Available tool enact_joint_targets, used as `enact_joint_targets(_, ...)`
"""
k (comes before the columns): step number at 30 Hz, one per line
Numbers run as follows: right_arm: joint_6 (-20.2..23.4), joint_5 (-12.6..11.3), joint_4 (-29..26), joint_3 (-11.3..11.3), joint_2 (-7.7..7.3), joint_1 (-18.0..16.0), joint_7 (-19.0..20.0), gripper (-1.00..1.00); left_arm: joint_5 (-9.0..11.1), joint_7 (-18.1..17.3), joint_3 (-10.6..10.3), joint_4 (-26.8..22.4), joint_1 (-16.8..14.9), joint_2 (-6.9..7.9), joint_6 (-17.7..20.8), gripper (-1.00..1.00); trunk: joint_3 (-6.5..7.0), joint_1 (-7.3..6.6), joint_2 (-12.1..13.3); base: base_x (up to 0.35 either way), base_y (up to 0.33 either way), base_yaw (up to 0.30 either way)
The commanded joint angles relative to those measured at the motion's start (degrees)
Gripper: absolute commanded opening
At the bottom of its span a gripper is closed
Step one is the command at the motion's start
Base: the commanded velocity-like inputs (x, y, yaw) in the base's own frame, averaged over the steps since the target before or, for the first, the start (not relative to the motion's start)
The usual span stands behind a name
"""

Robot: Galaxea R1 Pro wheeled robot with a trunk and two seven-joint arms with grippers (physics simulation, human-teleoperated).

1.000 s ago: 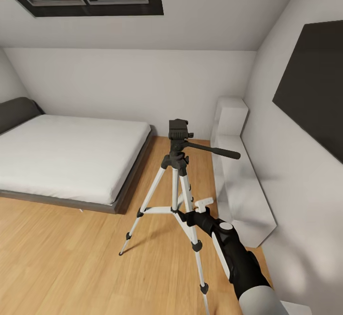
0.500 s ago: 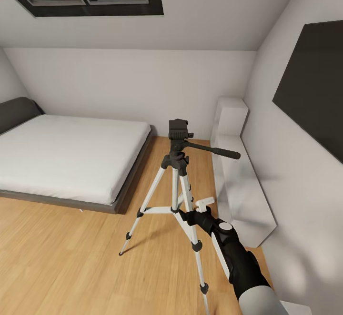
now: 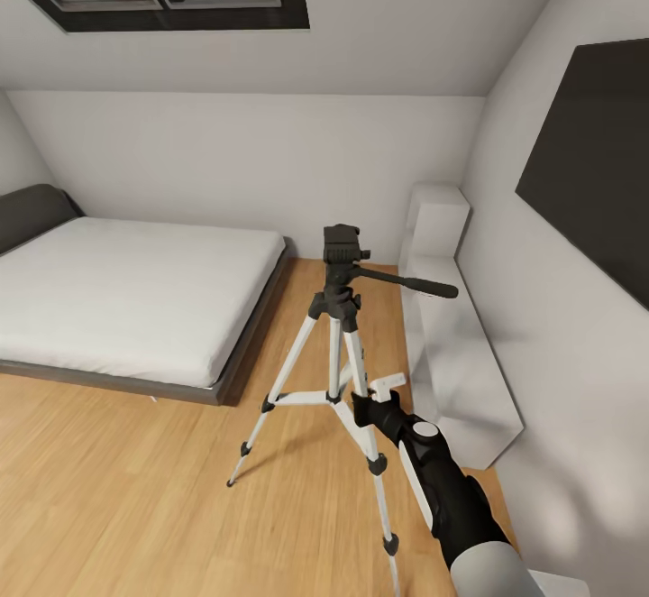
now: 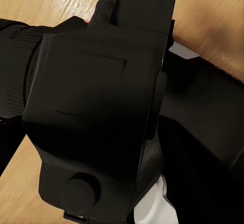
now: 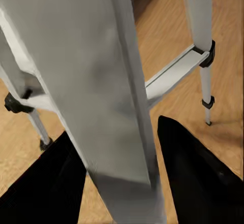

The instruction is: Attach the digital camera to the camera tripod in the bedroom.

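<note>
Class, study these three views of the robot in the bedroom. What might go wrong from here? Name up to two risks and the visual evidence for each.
1. The right gripper straddles a tripod leg, fingers on both sides. A sideways pull might tip the light three-legged stand.
2. The camera sits very close in the left wrist view, and its hold cannot be judged there. If held loosely, it might slip before reaching the tripod head.

Camera tripod [image 3: 343, 344]: silver-white legs, black joints, feet, head, pan handle. Digital camera [image 4: 96, 112]: black, red button. Floor [image 3: 126, 489]: light wood grain. Bed [image 3: 117, 295]: white, grey frame. Right arm [image 3: 446, 480]: black.
</note>
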Motion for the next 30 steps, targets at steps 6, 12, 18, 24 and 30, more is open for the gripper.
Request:
enact_joint_targets(6,0.2,0.2,-0.1,0.0,0.02,0.0,0.3,-1.00,0.4,0.1,-0.5,0.0,0.0,0.05,-0.1,-1.00,-0.11,0.03,-0.1,0.000,0.000,0.000)
enact_joint_targets(12,0.0,0.2,-0.1,0.0,0.07,0.0,0.3,-1.00,0.5,0.1,-0.5,0.0,0.0,0.08,-0.1,-1.00,-0.11,0.03,-0.1,0.000,0.000,0.000)
enact_joint_targets(18,-1.5,0.0,-0.1,-0.2,0.09,0.0,0.3,-1.00,0.6,0.1,-0.5,0.0,0.0,0.08,-0.1,-1.00,-0.11,0.03,-0.1,0.000,0.000,0.000)
enact_joint_targets(24,-1.8,0.4,-0.1,0.0,0.04,0.0,0.3,-1.00,0.5,0.0,-0.4,-0.2,0.0,0.13,-0.1,-1.00,-0.11,0.03,-0.1,0.000,0.000,0.000)
enact_joint_targets(30,-1.8,0.4,-0.5,-0.1,0.01,0.0,0.4,-1.00,0.4,0.3,-0.4,-3.5,-0.2,3.59,0.2,-1.00,-0.11,0.03,-0.1,0.000,0.000,0.000)
